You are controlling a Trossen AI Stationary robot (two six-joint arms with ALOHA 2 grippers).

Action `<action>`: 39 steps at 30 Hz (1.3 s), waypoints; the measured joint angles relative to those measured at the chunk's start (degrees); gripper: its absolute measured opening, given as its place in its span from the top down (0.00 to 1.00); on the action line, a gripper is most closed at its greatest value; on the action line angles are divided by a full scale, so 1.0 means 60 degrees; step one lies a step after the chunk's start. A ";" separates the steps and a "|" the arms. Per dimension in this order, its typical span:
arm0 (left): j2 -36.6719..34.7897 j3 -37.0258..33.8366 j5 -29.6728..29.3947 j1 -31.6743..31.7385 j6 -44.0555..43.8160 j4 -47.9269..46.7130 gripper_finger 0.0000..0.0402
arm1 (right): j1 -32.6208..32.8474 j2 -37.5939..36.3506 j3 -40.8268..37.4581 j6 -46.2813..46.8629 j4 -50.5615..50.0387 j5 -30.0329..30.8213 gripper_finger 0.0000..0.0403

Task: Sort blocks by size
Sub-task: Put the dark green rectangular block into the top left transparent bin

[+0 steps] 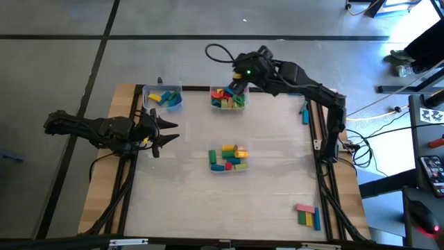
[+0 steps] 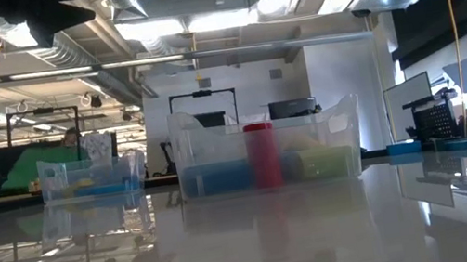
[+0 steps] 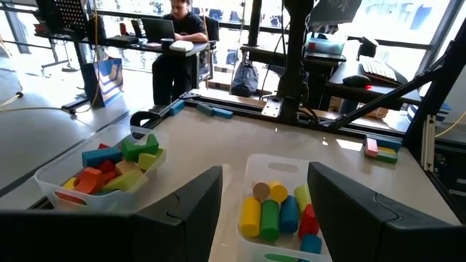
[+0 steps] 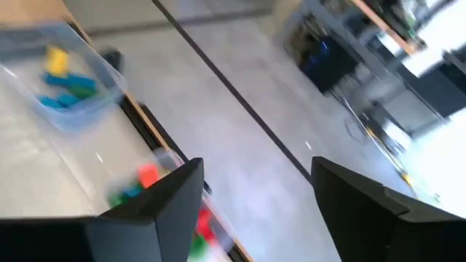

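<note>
Three clear tubs hold coloured blocks: one at the far left (image 1: 164,98) with blue and yellow blocks, one at the far middle (image 1: 229,99), and one at the table's centre (image 1: 229,158). My right gripper (image 1: 238,87) hangs open and empty above the far edge of the far middle tub; its wrist view (image 4: 255,211) shows red and green blocks (image 4: 149,185) below it. My left gripper (image 1: 173,130) is open and empty near the table's left edge, pointing toward the right. Its wrist view (image 3: 266,218) looks over the centre tub (image 3: 280,207) and the far middle tub (image 3: 102,171).
Several loose blocks (image 1: 307,214) lie at the near right corner, and a blue block (image 1: 304,111) lies near the right edge. In the low view the centre tub (image 2: 265,154) stands in front. A person (image 3: 178,29) sits at a desk beyond the table.
</note>
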 joint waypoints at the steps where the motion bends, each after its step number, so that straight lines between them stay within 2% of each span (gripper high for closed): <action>1: 0.0003 0.0000 0.0001 0.0000 0.0004 0.0011 0.51 | 0.0000 -0.0036 0.0000 0.0214 -0.0416 0.0191 0.37; 11: 0.0002 0.0000 -0.0002 0.0000 0.0024 0.0014 0.51 | 0.0010 -0.0147 -0.0004 0.2881 -0.4484 0.2352 0.37; 13: 0.0001 0.0003 -0.0002 0.0000 0.0024 0.0014 0.51 | -0.0007 -0.0192 -0.0177 0.3358 -0.4574 0.2688 0.37; 18: 0.0004 0.0004 0.0000 0.0000 0.0024 -0.0004 0.51 | -0.0233 -0.0942 -0.1485 0.3849 -0.4584 0.2537 0.37; 24: 0.0004 0.0004 -0.0002 0.0000 0.0024 -0.0071 0.51 | -0.0942 -0.2761 -0.4552 0.4863 -0.4368 0.2418 0.37; 31: 0.0001 0.0004 -0.0002 0.0000 0.0210 0.0076 0.51 | -0.2102 -0.4672 -0.7967 0.6485 -0.3516 0.1141 0.37; 35: 0.0000 0.0004 -0.0002 0.0000 0.0210 0.0080 0.51 | -0.2673 -0.4965 -0.9353 0.7230 -0.3086 0.0376 0.37; 39: 0.0000 0.0004 -0.0002 0.0000 0.0207 0.0079 0.51 | -0.3131 -0.4884 -1.0484 0.7209 -0.2635 -0.0156 0.37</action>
